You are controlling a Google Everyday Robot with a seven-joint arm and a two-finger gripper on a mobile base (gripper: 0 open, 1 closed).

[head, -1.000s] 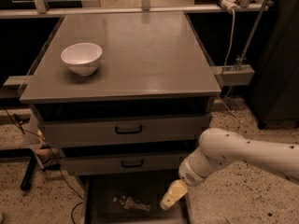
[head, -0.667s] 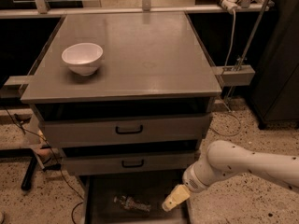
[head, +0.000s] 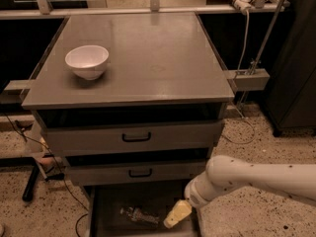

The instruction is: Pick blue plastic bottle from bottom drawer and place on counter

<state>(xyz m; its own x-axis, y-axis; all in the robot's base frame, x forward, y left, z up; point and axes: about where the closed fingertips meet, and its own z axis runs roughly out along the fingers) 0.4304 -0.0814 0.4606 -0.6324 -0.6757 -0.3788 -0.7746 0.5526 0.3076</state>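
Because the blue plastic bottle [head: 140, 215] lies on its side in the open bottom drawer [head: 104, 202], below the counter's [head: 148, 58] front edge, the claw [head: 177, 214] hangs low just beside it, under the front-right corner, probably lining up a grasp. Whether the claw is open or closed cannot be told. A white bowl [head: 87, 60] sits near the left edge.

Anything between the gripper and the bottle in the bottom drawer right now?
Nothing visible. The gripper is low over the right part of the open bottom drawer, and the blue plastic bottle lies on its floor near the middle, with only bare dark drawer floor between them.
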